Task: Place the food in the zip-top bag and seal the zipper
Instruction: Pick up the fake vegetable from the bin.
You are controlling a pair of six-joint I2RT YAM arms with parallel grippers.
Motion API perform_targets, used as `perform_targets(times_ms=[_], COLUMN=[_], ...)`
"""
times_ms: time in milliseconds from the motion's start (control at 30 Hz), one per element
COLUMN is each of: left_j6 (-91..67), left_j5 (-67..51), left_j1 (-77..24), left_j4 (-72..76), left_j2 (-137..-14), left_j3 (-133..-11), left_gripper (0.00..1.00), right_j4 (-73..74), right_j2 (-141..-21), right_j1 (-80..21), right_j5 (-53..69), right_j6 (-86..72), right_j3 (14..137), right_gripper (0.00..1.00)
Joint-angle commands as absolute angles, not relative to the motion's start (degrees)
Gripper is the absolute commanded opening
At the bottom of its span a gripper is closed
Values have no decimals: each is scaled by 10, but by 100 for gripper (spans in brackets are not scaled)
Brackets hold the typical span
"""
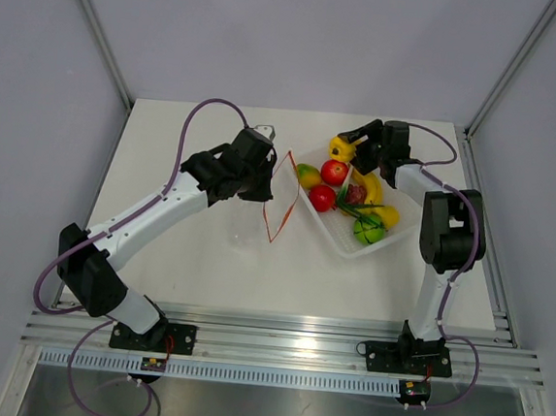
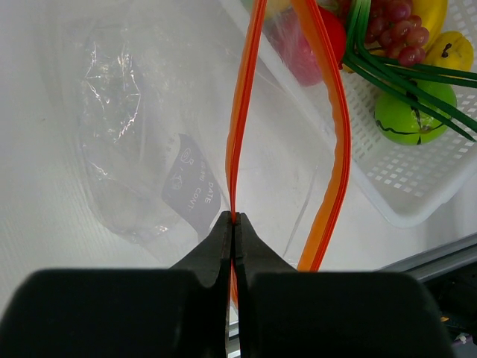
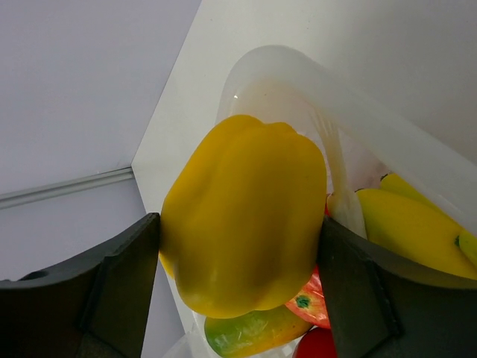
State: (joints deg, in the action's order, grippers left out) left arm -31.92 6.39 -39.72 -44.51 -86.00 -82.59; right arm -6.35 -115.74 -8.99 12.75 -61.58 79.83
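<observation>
Nearest to the bases, the left gripper (image 2: 234,220) is clenched on one lip of the zipper (image 2: 242,112), its jaws pressed flat together on the orange-red strip with the strip rising straight out of them. The other lip (image 2: 339,127) bows away from it, so the mouth stands open in a narrow leaf shape. The zip-top bag (image 2: 141,149) hangs crinkled from the left gripper. In the overhead view the zipper's long axis runs roughly 12 to 6 o'clock. The mouth faces 3 o'clock, toward the tray (image 2: 402,201) just beside it, and the bag body trails off toward 9 o'clock. The bag is empty as far as I can see. The tray holds the red fruits (image 1: 323,198), the banana (image 1: 369,187) and the green fruit (image 2: 414,119). Farthest out, at about 1 o'clock from the mouth, the right gripper (image 3: 242,253) grasps the yellow pepper (image 3: 250,186) across its width above the tray's far-left corner. The pepper's long axis lies along the fingers; I cannot tell which end carries the stem. My judgement is that I should bring the pepper toward 7 o'clock, descend along the mouth's centreline with its long axis parallel to the zipper, and release only once it is below both lips. The opening looks tight for the pepper's width, so I should have the left gripper spread it wider first.
</observation>
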Motion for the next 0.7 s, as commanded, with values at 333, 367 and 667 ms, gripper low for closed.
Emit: perform_targets(times_ms=[333,367,667], left_j6=[-309,-309,-308], left_j5=[53,51,27], left_j1=[-394,-394,-394], left_j4=[-436,-435,-424], left_j2=[-837,-836,-849], left_j3=[-826,-827,-835], left_gripper=[0,0,0], right_j4=[-81,-77,-7], right_j2=[-1064,-1051,-863], right_j1=[-90,-90,-91], right_j5=[111,110,122], right_j6=[-592,-583,-489], right_j3=[747,740,631], right_gripper=[48,47,41])
